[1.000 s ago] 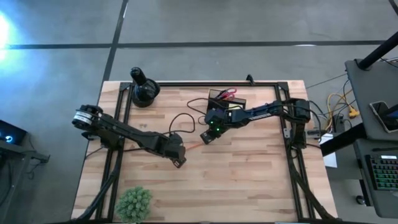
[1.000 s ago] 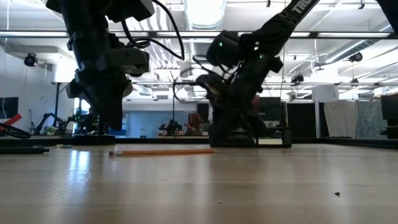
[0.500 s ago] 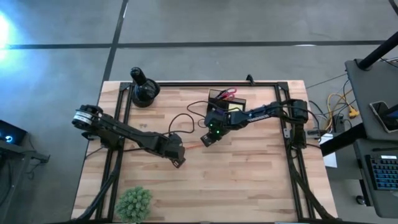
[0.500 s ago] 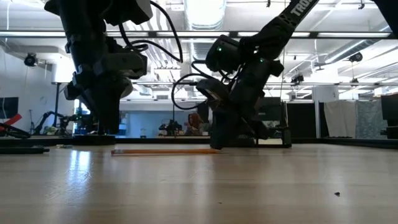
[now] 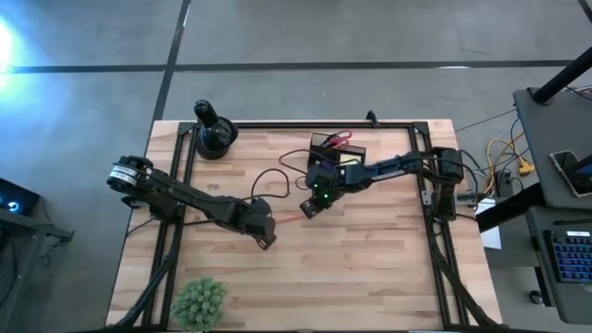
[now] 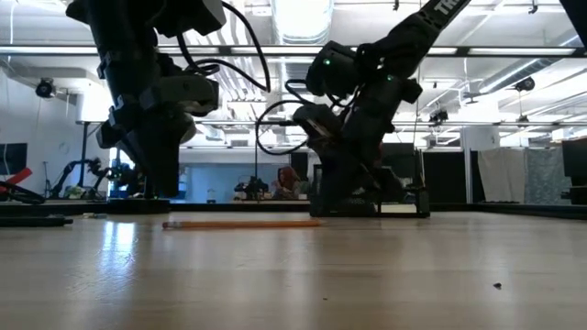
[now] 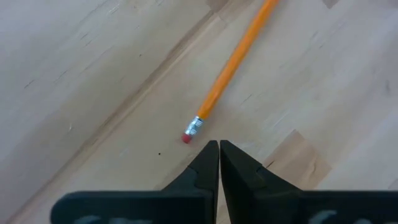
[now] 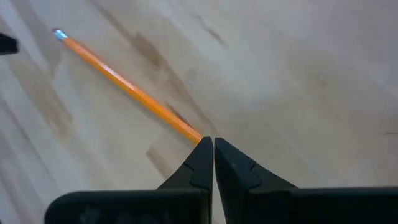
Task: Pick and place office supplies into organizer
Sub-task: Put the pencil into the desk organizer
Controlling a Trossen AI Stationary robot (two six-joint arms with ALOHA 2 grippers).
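The pencil lies flat mid-table between both arms. The left gripper, fingers pressed together, sits just short of its eraser end; the right gripper, likewise closed, meets the other end. The organizer at the far edge apparently holds the scissors and a yellow pad. The plant occupies the near left edge.
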